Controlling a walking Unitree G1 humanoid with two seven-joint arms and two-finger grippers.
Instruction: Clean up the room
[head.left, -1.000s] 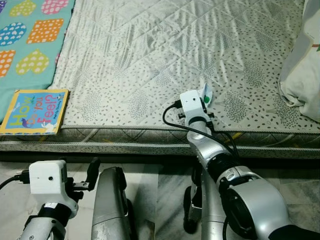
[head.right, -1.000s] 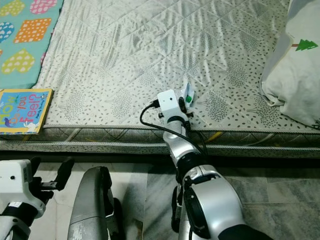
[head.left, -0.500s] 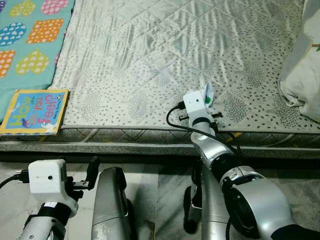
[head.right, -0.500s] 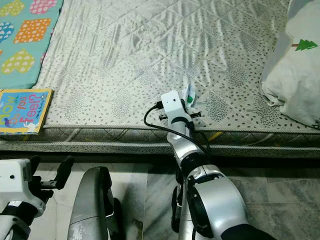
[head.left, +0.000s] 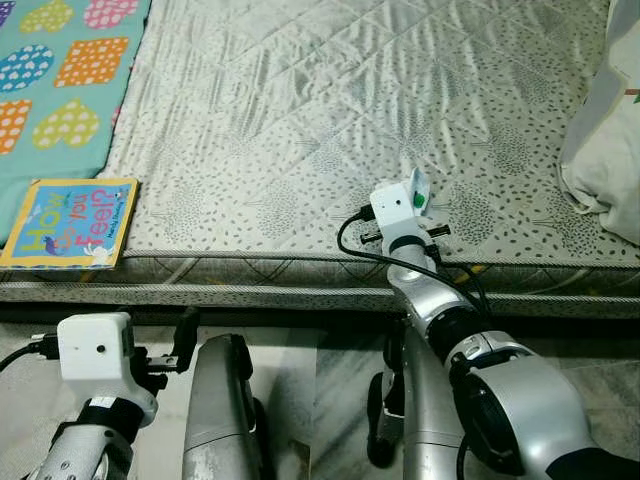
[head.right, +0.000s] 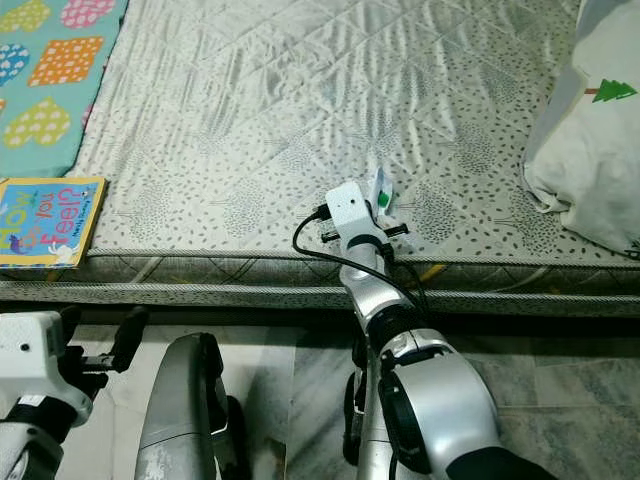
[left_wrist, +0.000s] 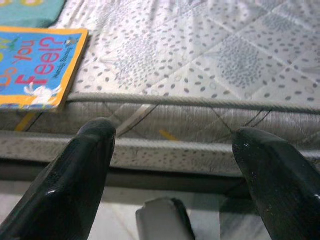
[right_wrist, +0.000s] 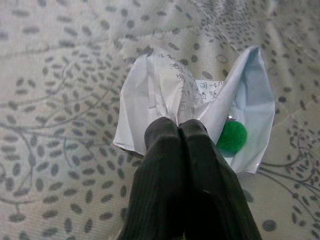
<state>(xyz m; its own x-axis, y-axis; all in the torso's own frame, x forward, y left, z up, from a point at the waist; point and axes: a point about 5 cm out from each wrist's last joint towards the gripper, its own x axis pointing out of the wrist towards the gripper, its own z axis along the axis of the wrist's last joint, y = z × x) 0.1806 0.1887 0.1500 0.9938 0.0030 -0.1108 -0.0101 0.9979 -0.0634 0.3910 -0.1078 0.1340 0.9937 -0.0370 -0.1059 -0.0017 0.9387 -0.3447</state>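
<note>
The mattress (head.left: 330, 120) is seen from above by the two head views, aimed forward and down across its front edge; nearly the same stretch is shared, from the picture book (head.left: 68, 222) at the left front corner to the pillow (head.right: 590, 150) at the right edge. The front edge is viewed low and near by the left wrist camera. The crumpled paper (right_wrist: 200, 100) is seen very close from the right wrist.

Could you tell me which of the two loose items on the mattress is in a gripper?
The crumpled white wrapper with the green dot, pinched by the right gripper; the picture book lies flat and untouched at the mattress corner.
</note>
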